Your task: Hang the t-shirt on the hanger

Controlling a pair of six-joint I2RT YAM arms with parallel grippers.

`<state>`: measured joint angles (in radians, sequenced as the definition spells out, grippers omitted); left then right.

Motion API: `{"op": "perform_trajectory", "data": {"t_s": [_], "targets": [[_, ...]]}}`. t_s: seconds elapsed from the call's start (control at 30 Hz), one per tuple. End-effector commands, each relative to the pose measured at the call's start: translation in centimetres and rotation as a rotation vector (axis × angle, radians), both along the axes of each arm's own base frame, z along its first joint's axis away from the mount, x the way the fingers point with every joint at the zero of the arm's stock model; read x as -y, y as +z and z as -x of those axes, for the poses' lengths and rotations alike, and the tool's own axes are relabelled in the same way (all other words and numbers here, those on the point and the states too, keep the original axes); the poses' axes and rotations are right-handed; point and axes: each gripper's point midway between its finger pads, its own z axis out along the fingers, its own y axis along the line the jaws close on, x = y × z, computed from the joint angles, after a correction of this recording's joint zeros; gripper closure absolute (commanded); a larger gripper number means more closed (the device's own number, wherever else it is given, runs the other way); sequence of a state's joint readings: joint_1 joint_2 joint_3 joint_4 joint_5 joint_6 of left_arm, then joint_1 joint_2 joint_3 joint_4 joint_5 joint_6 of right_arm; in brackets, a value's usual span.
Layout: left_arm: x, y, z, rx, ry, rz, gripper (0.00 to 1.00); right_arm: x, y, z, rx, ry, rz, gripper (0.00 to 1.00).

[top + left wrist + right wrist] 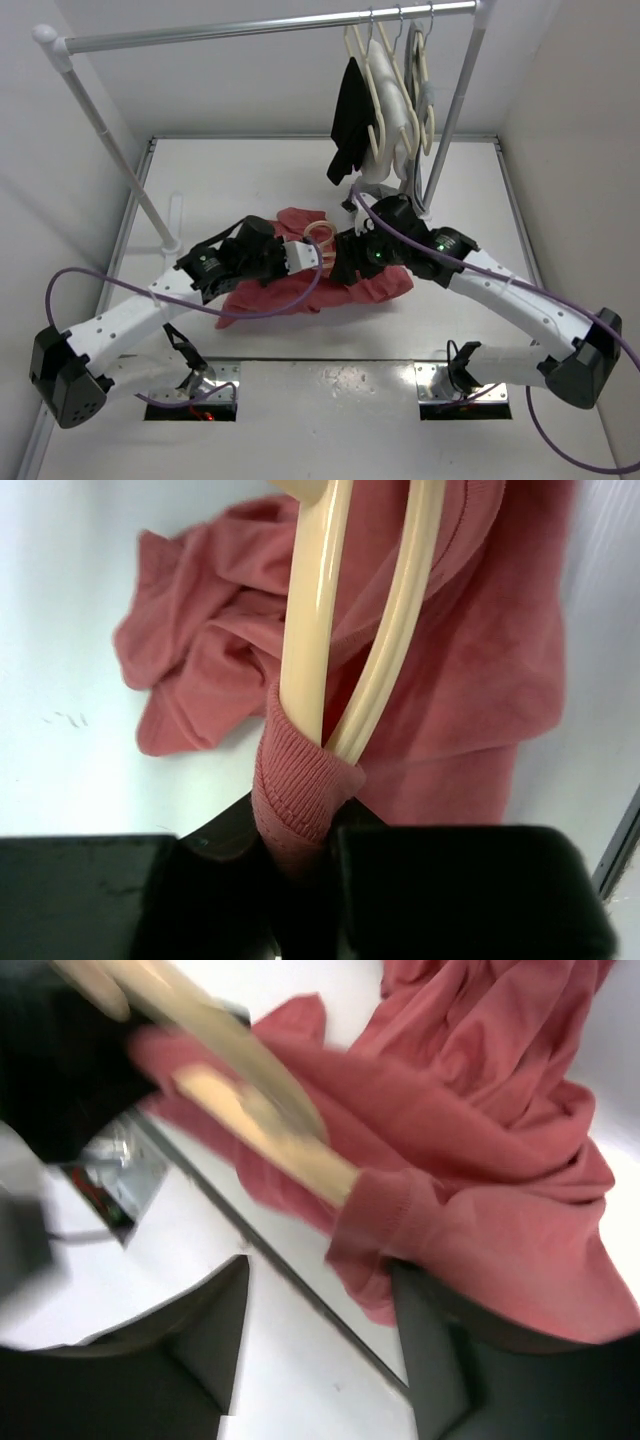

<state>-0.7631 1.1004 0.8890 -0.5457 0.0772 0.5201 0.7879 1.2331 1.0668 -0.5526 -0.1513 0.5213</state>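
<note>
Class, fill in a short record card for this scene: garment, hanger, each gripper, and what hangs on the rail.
garment: red t-shirt, crumpled on the table between the arms
hanger: peach, its bars run into the ribbed collar
left gripper: shut on the t-shirt collar
right gripper: open, close to the shirt
rail: black garment and pale hangers
</note>
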Motion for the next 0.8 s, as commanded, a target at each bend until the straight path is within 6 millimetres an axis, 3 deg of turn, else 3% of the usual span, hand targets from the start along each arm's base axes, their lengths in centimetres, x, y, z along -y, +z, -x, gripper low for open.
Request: {"op": "perform_trajectory", "data": {"t_s": [0.0, 0.1, 0.27, 0.47, 0.6, 0.67, 0.77], "targets": [[2.7, 5.6, 1.2, 0.087, -0.132, 0.238, 1.0, 1.4, 3.1, 0.5, 0.134, 0.071, 0.013, 0.39], [2.8, 6.0, 1.8, 0.116, -0.177, 0.278, 1.0, 3.2, 5.1, 0.3, 0.212, 0.06, 0.047, 0.33], [3.1, 6.1, 2.1, 0.123, -0.211, 0.277, 1.0, 5.1, 6.0, 0.6, 0.229, 0.063, 0.135, 0.32], [2.9, 6.2, 1.5, 0.165, -0.223, 0.245, 1.0, 4.6, 9.6, 1.5, 0.26, 0.152, 0.1, 0.32], [3.1, 6.5, 1.3, 0.178, -0.235, 0.238, 1.0, 4.1, 12.7, 1.2, 0.349, 0.161, 0.041, 0.31], [3.4, 6.5, 1.7, 0.166, -0.261, 0.252, 1.0, 4.0, 11.4, 1.0, 0.355, 0.171, 0.051, 0.3], [4.0, 7.0, 2.3, 0.157, -0.299, 0.279, 1.0, 2.1, 9.9, 0.5, 0.334, 0.235, 0.033, 0.3]]}}
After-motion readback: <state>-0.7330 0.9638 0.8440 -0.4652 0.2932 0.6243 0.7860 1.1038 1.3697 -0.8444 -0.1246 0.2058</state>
